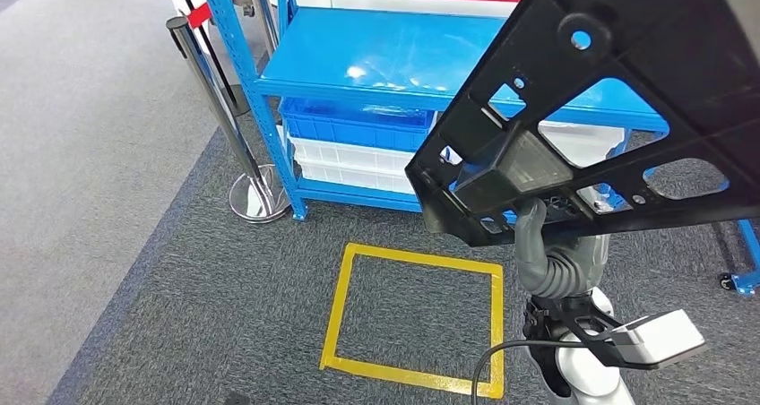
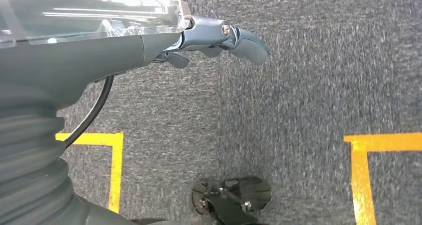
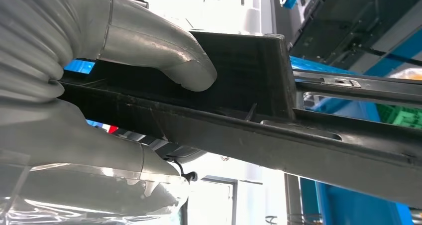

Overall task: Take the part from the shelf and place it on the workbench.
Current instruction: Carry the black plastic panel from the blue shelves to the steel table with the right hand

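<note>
A large black plastic part (image 1: 654,47), a flat frame with cut-outs and ribs, is lifted close in front of the head view and tilted. My right hand (image 1: 536,239) grips it from below at its lower edge. In the right wrist view the thick grey thumb (image 3: 164,51) presses on one face of the black part (image 3: 259,130), and the rest of the hand lies against the other face. My left hand (image 2: 209,36) hangs over the grey carpet, its dark fingers (image 2: 246,43) loosely extended and holding nothing.
A blue metal shelf (image 1: 385,56) stands ahead, with a blue crate (image 1: 354,123) and white crates (image 1: 349,159) on its lower level. A chrome stanchion (image 1: 224,109) stands at its left corner. A yellow taped square (image 1: 417,315) marks the carpet before the shelf.
</note>
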Controlling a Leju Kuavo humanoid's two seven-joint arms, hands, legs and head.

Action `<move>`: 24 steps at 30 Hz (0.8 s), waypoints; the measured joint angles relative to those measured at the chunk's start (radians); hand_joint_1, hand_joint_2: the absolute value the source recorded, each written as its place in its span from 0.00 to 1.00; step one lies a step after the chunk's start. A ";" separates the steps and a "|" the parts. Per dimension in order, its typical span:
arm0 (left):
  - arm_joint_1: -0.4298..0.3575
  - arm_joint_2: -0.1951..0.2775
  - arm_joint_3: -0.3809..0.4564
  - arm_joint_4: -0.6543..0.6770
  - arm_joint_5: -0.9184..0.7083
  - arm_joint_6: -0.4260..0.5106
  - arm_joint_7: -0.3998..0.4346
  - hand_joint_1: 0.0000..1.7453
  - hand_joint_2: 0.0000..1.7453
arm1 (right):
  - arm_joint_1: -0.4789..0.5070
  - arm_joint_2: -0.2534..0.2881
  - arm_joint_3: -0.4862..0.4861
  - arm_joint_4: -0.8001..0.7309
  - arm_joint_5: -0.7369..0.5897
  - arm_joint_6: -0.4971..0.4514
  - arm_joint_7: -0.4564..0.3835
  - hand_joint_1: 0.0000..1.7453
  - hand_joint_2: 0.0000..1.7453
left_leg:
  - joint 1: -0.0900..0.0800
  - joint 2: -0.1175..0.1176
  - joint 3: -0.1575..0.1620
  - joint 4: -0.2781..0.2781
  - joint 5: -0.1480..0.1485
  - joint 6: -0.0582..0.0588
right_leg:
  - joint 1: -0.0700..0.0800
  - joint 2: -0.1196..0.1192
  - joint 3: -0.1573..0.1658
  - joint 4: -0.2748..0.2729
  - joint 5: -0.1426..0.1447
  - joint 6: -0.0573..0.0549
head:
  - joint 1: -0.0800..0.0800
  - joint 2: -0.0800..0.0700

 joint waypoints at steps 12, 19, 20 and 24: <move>0.002 0.005 0.007 0.000 -0.002 0.002 -0.002 0.00 1.00 | 0.042 0.000 -0.003 -0.005 0.017 -0.017 -0.015 1.00 1.00 | -0.011 -0.003 0.117 -0.109 0.017 0.036 | 0.008 0.000 -0.043 -0.001 0.048 0.023 | -0.002 0.000; 0.000 0.004 0.011 0.000 -0.008 0.003 0.000 0.00 1.00 | 0.063 0.000 -0.010 -0.010 0.034 -0.040 -0.025 1.00 1.00 | -0.003 0.006 0.073 -0.126 0.069 0.050 | 0.003 0.002 -0.135 0.260 -0.123 0.049 | 0.006 0.000; 0.001 0.004 0.012 0.000 -0.008 0.003 0.000 0.00 1.00 | 0.067 0.000 -0.012 -0.010 0.037 -0.047 -0.027 1.00 1.00 | -0.003 0.005 0.064 -0.121 0.071 0.049 | 0.002 0.001 -0.119 0.249 -0.112 0.052 | 0.007 0.000; 0.001 0.002 0.017 0.000 -0.008 0.003 0.001 0.00 1.00 | 0.076 0.003 -0.023 -0.013 0.053 -0.077 -0.037 1.00 1.00 | -0.005 0.004 0.036 -0.089 0.074 0.035 | -0.003 0.001 0.021 0.026 -0.038 0.046 | 0.007 0.000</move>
